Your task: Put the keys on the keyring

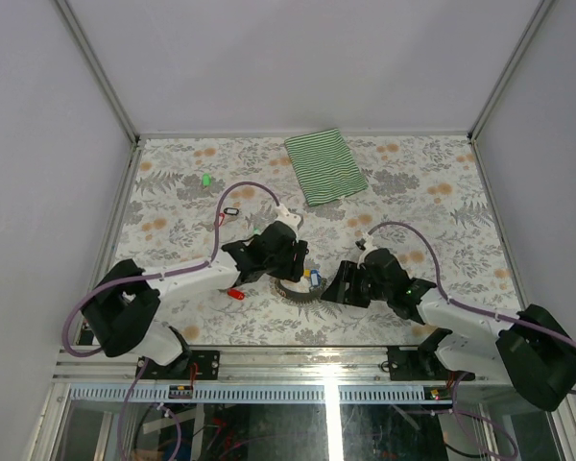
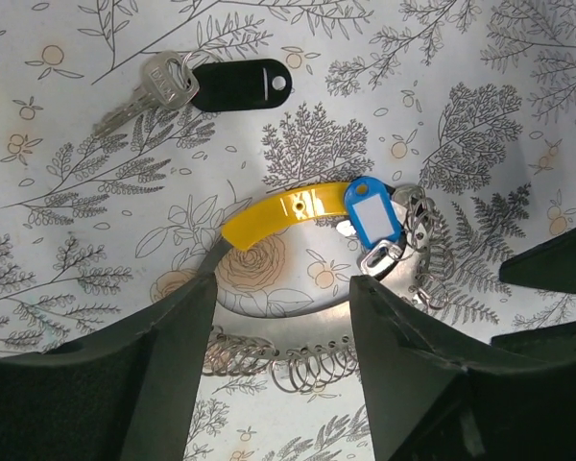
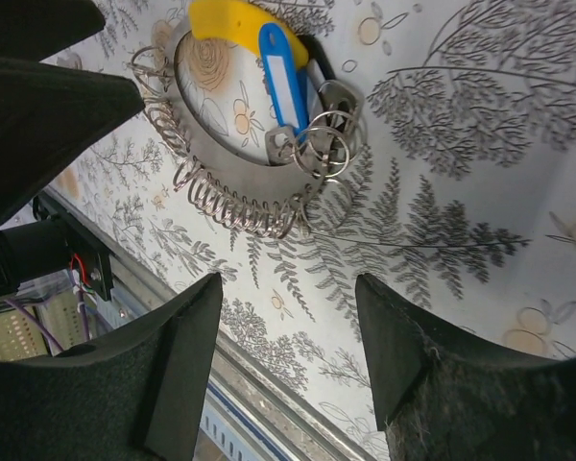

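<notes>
left gripper (image 2: 283, 298) jaws released, straddling keyring (image 2: 288, 206) | right gripper (image 3: 288, 288) jaws released, empty, right of it | blue-tag key (image 2: 372, 213) touching ring | black-tag key (image 2: 235, 84) apart, far left

Blue tag (image 2: 372, 213), black tag (image 2: 240, 84), perhaps red tag (image 1: 236, 294); green-striped cloth (image 1: 325, 166).

L arm (image 1: 187, 276) & R arm (image 1: 461, 313) angled inward, both jaws apart.

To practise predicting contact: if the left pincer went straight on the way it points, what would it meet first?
Likely the keyring, lying just ahead of the left pincer; depth is unclear.
</notes>
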Controlling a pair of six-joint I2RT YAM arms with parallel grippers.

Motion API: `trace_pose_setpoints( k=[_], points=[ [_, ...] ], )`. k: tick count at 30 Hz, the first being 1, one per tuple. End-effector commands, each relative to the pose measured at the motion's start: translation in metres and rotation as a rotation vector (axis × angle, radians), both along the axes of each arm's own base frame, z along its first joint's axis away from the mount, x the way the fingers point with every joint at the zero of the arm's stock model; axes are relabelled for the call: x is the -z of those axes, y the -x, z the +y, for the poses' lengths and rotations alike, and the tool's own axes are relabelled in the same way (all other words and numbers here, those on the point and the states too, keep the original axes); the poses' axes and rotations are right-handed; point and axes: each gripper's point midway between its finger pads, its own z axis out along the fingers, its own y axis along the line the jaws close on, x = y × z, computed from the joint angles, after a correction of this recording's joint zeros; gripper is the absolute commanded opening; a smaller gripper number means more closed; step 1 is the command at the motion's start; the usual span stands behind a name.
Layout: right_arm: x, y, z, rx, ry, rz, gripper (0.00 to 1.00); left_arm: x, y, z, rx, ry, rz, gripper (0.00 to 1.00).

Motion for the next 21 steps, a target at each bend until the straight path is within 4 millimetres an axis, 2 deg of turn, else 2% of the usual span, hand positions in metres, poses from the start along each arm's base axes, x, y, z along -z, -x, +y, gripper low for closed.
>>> trace_pose_setpoints(
  k=[1,3,5,9,14,21],
  points=[
    [-0.009,-0.012,0.021,0.027,-0.061,-0.037,0.64,-0.005,-0.018,-0.003,-0.039,0.058,-0.041,0.59],
    [-0.005,-0.012,0.023,0.028,-0.054,-0.031,0.64,-0.002,-0.026,0.008,-0.084,0.056,-0.037,0.61],
    [-0.002,-0.014,0.023,0.035,-0.047,-0.030,0.64,-0.001,-0.033,0.017,-0.123,0.061,-0.037,0.69],
    [0.005,-0.018,0.024,0.043,-0.035,-0.029,0.66,-0.003,-0.040,0.024,-0.145,0.064,-0.047,0.75],
    [0.008,-0.020,0.033,0.049,-0.075,-0.002,0.66,0.003,-0.042,0.026,-0.148,0.051,-0.040,0.75],
    [0.007,-0.032,0.034,0.081,-0.059,-0.020,0.66,0.033,-0.042,0.048,-0.224,-0.095,0.029,0.69]
  ],
)
